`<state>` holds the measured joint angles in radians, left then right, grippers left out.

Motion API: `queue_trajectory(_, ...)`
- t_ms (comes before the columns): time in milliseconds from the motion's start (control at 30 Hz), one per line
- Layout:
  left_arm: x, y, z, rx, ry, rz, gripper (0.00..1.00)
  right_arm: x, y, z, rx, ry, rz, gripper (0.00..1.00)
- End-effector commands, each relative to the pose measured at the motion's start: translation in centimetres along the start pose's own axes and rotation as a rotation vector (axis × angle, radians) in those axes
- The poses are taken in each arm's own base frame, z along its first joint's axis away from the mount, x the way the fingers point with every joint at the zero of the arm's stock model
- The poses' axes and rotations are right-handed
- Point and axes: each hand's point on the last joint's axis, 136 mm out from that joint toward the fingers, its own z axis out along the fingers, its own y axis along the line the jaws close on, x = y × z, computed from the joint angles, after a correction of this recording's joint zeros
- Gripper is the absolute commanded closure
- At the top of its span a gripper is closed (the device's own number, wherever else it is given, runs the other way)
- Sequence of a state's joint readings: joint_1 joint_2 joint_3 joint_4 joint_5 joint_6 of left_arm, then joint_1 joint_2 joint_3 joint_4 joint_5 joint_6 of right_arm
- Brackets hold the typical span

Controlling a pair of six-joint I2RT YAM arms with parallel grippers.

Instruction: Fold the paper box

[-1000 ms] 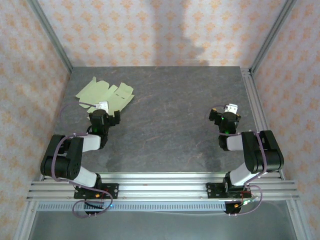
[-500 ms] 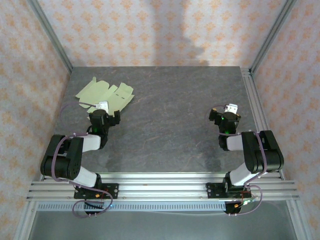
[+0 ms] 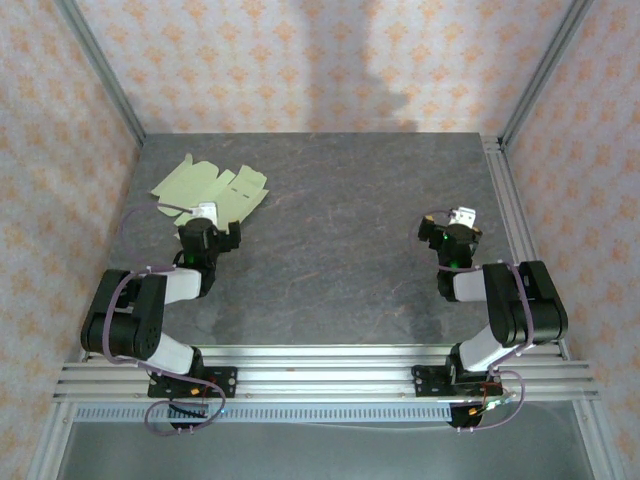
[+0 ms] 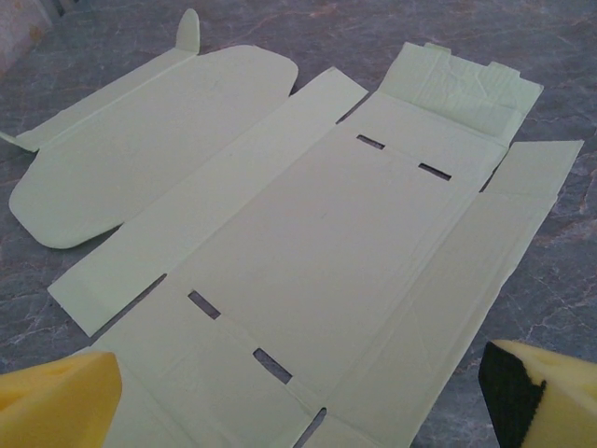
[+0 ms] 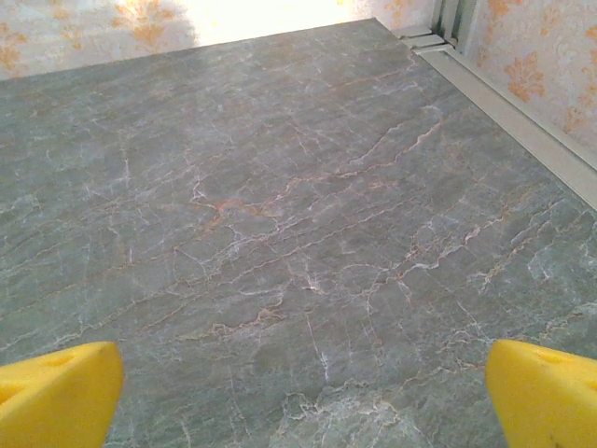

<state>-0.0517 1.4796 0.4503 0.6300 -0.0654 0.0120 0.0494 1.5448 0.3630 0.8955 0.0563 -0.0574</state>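
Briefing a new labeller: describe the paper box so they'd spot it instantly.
Start at the grey marbled table, far-left corner. The paper box lies there flat and unfolded. Against the dark top it is pale yellow-green card, cut with flaps and slots.

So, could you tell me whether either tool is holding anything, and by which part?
Nothing is held. The left tool is open above the flat, unfolded paper box, and the right tool is open above the table.
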Motion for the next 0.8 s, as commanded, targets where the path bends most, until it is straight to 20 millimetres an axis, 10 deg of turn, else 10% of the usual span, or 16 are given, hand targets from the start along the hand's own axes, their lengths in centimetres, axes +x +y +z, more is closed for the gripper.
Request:
queue_trajectory(0,-3.3,-0.2,-1.3,-0.04,-0.025,0.055,0.0,-2.0,-0.2,-1.2,0.0,-0.082,0.013,0.01)
queue_trajectory(300,-8.1,-4.1,-3.1,0.029,0.017,0.227,0.0,-4.6,2.6,-5.7,-0.099,-0.068,-0.004,0.01)
queue_trajectory(767,-7.5,-7.5,-0.2,0.013,0.455,0.654,0.05,-6.6,9.6,-12.6,-0.375,0.058,-0.094,0.01)
